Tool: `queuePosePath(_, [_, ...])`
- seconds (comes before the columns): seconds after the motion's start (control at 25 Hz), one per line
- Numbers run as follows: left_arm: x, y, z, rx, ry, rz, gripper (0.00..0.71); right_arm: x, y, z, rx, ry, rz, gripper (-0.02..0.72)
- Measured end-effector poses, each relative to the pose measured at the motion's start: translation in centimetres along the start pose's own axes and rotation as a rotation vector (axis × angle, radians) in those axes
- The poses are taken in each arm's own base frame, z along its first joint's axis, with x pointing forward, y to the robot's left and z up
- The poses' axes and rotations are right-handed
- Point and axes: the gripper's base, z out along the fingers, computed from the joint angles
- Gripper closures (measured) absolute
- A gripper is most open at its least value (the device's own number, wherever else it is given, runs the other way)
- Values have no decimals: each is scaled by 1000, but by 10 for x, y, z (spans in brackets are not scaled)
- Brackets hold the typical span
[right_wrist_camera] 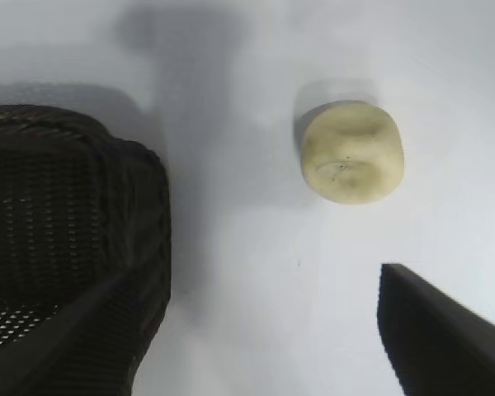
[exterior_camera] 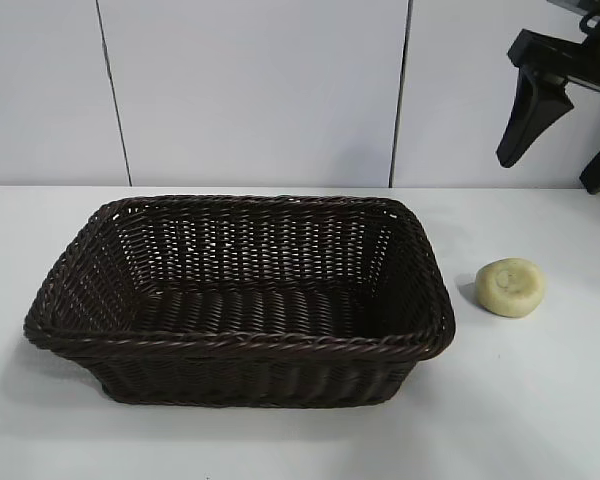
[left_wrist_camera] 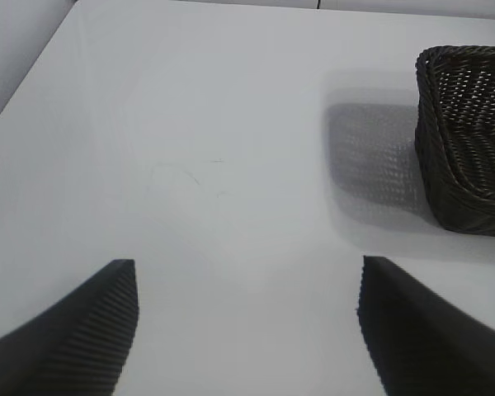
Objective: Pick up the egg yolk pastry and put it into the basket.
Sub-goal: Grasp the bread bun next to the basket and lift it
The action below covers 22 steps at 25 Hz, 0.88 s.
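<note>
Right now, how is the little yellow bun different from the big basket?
The egg yolk pastry is small, round, smooth and pale yellow; the basket is far bigger, rectangular, woven and dark brown. The pastry is a solid lump with a shallow dimple; the basket is hollow and open on top. Both rest apart on the white table.

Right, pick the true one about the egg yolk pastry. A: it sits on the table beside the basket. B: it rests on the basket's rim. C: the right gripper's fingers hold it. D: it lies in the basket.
A: the egg yolk pastry sits on the bare table, apart from the basket, with the right gripper up above it, holding nothing.
</note>
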Motion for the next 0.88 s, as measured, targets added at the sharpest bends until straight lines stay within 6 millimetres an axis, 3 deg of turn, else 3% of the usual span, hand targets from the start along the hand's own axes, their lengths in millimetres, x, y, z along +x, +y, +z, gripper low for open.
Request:
queuePosePath(0.68, [0, 0, 0, 0, 0, 0, 168, -7, -25, 84, 78, 36, 72, 145])
queuePosePath(0.76, [0, 0, 0, 0, 0, 0, 168, -7, -24, 85, 74, 36, 79, 208])
queuePosePath(0.88, [0, 0, 0, 0, 0, 0, 168, -8, -24, 85, 70, 31, 83, 469])
